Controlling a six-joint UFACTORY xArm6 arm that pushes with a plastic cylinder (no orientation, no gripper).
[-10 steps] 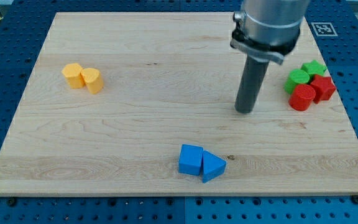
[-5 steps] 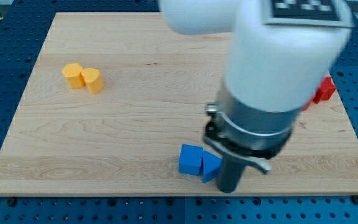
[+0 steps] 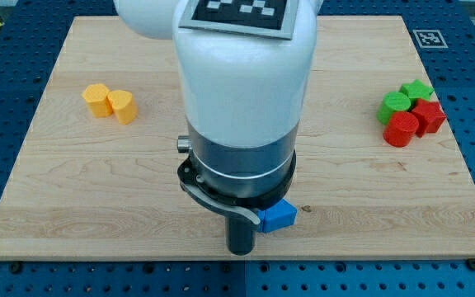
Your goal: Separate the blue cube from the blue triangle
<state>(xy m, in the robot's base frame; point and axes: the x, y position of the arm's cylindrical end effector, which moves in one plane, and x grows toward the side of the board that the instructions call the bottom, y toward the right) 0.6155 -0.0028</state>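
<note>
A pale wooden counter (image 3: 72,206) lies on a blue perforated base, with a small black-and-white marker at the view's top right corner.

The camera view is the only one. My arm's white and grey body fills the middle of it, reaching from the view's top down to the near edge of the board. My tip (image 3: 240,251) rests on the wood close to the view's bottom edge, slightly left of centre. I carry no fingers, only the dark rod, so there is nothing to spread or press together.

Just to the view's right of the rod, the blue triangle and a sliver of the blue cube poke out from behind the arm, touching or nearly touching the rod's side. The rest of the cube is hidden behind the arm, and I cannot say whether the two touch.

At the view's left, toward the top, two yellow blocks sit side by side and touching: a yellow block (image 3: 96,99) with a faceted top and a yellow heart (image 3: 123,106).

At the view's right sit four blocks huddled together: a green star (image 3: 417,88), a green cylinder (image 3: 395,103), a red cylinder (image 3: 401,129) and a red block (image 3: 429,116). Both clusters lie well apart from my tip.
</note>
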